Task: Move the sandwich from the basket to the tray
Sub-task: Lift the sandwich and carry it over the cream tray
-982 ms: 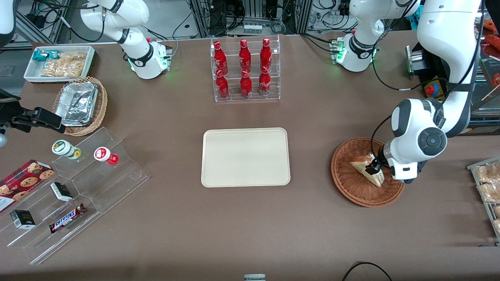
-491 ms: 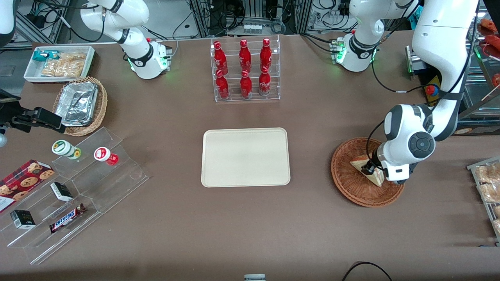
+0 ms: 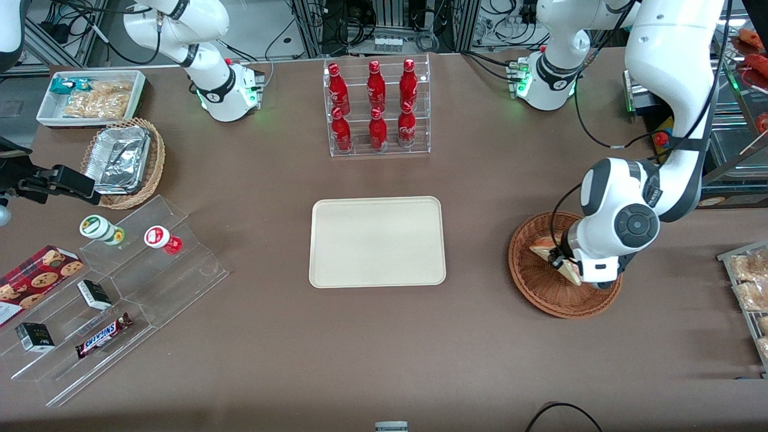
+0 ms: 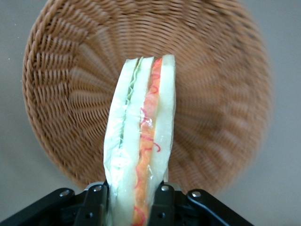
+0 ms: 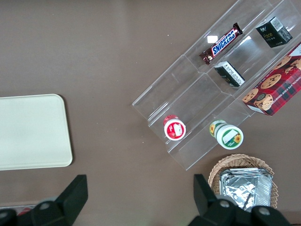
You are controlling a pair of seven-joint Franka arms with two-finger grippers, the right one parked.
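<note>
The sandwich (image 3: 552, 255), a wedge of white bread with red and green filling in clear wrap, is pinched upright between my left gripper's (image 3: 562, 264) fingers (image 4: 162, 203). It is still in the round reddish-brown wicker basket (image 3: 531, 279), whose woven floor (image 4: 211, 94) fills the wrist view under the sandwich (image 4: 141, 136). The gripper (image 4: 129, 200) is shut on the wedge's wide end. The cream-beige tray (image 3: 378, 241) lies bare in the middle of the table, toward the parked arm's end from the basket, and its corner also shows in the right wrist view (image 5: 28, 132).
A clear rack of red bottles (image 3: 377, 108) stands farther from the camera than the tray. A stepped acrylic shelf with snacks (image 3: 114, 288), a tan basket of foil trays (image 3: 123, 162) and a white snack bin (image 3: 90, 96) sit at the parked arm's end. Baked goods (image 3: 750, 282) lie at the working arm's end.
The left gripper has shifted a little toward the tray over the basket, and its fingers have closed in on the sandwich.
</note>
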